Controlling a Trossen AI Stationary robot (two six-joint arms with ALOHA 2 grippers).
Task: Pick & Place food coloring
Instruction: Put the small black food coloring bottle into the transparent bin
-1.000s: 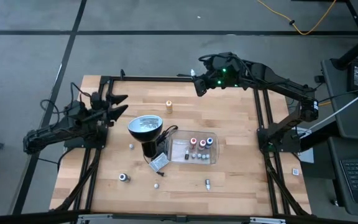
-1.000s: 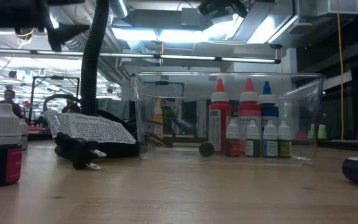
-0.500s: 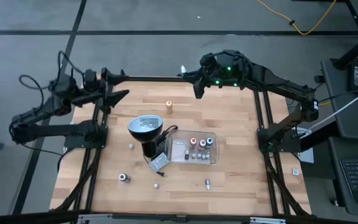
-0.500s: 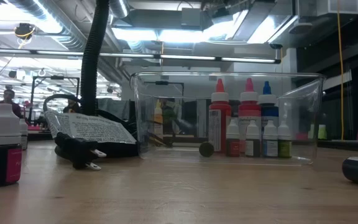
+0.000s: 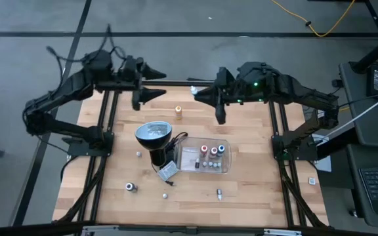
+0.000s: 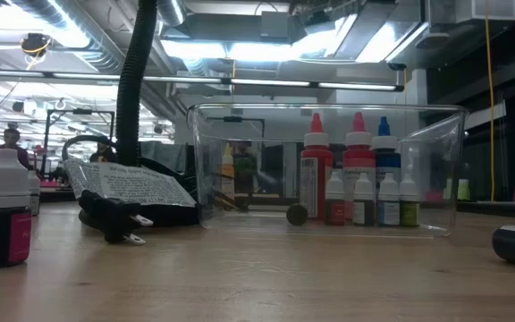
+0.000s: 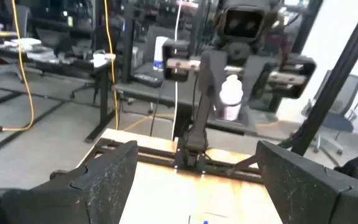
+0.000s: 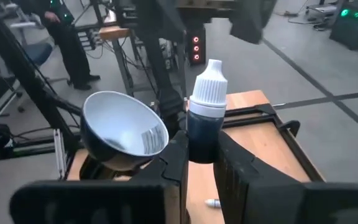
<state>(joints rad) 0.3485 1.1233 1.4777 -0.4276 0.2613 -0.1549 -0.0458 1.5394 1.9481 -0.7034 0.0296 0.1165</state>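
Holding one dark food coloring bottle [image 8: 205,112] with a white cap, my right gripper [image 5: 204,96] has its fingers [image 8: 235,163] closed against the bottle's sides; the bottle stands upright between them, lifted above the far part of the table [image 5: 254,183].

Item: bottles in the clear tray [image 5: 204,157], near the table's middle. Three taller ones with red, red and blue caps [image 6: 356,165] stand in a row; four smaller ones [image 6: 372,199] stand before them.

Item: one orange-yellow bottle [image 5: 178,112], upright and alone on the far part of the table, between my two grippers.

Item: loose bottles on the near part of the table: one at [image 5: 130,187], one at [image 5: 219,193], a small pale one [image 5: 165,195], another [image 5: 138,154] beside the lamp.

Item: black lamp [image 5: 153,134] with a round silvery head, just beside the tray; its plug [image 6: 114,219] lies on the wood.

Item: my left gripper [image 5: 151,84], raised over the far left edge, fingers [image 7: 107,174] spread wide apart, nothing held.
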